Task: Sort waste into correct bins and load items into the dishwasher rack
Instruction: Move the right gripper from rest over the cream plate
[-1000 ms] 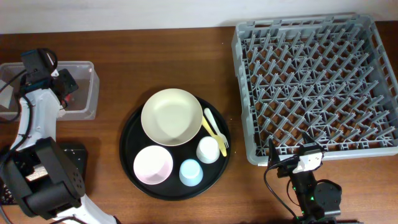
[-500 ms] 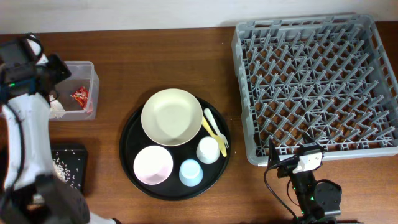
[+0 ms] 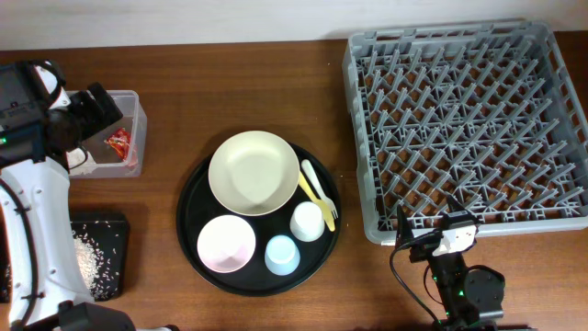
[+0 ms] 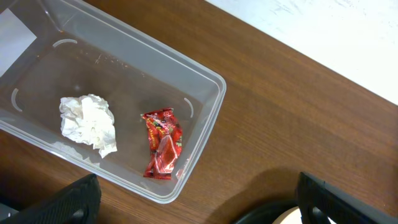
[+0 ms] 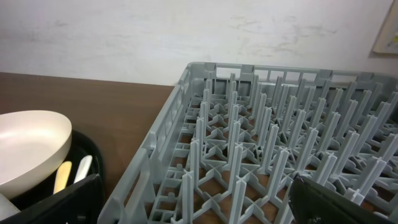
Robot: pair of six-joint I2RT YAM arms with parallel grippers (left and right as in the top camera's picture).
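The red wrapper [image 4: 161,144] and the white tissue wad [image 4: 88,123] lie apart in the clear tub [image 4: 205,118]. My left gripper [image 4: 199,211] hangs open above the tub's near right corner, holding nothing; overhead it is the left gripper [image 3: 101,112] by the tub [image 3: 140,119]. Rice grains [image 3: 87,253] lie in the shallow black tray [image 3: 115,267]. A cream bowl [image 3: 253,172], pink bowl [image 3: 226,244], blue cup [image 3: 281,255], white cup [image 3: 308,222], fork [image 3: 319,198] and spoon [image 3: 310,175] sit together. My right gripper [image 5: 199,211] stands open and empty at the near edge of the grey rack [image 3: 464,119].
The bowls, cups and cutlery rest on a round black tray [image 3: 191,207] mid-table. Bare wood lies between that tray and the rack, and between the tub and the tray. A white wall runs behind the table.
My left gripper opened and let the red wrapper go into the tub, then lifted away from it. The right arm has not moved.
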